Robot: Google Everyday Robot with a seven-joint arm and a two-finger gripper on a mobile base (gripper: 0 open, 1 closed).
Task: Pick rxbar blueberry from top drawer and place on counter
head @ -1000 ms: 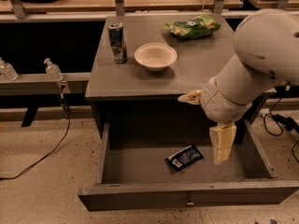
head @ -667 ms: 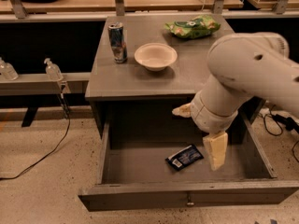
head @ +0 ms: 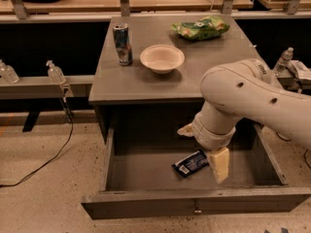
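Note:
The rxbar blueberry [head: 189,163], a dark wrapper with a white label patch, lies flat on the floor of the open top drawer [head: 146,171], near its middle. My gripper [head: 201,153] hangs over the drawer just above the bar's right end. It is open: one cream finger [head: 186,129] points left behind the bar and the other finger [head: 219,164] points down at its right. Nothing is held. The counter [head: 121,81] is the grey cabinet top above the drawer. My white arm covers the counter's right front corner.
On the counter stand a drink can [head: 123,43], a cream bowl [head: 162,58] and a green chip bag [head: 200,27]. The drawer's front panel [head: 194,205] juts toward me. Sanitizer bottles [head: 54,72] stand on a shelf at left, and a cable [head: 53,152] trails on the floor.
My arm has swung left and lower into the drawer. The open gripper went from the bar's right side to right over its right end. The bar has not moved.

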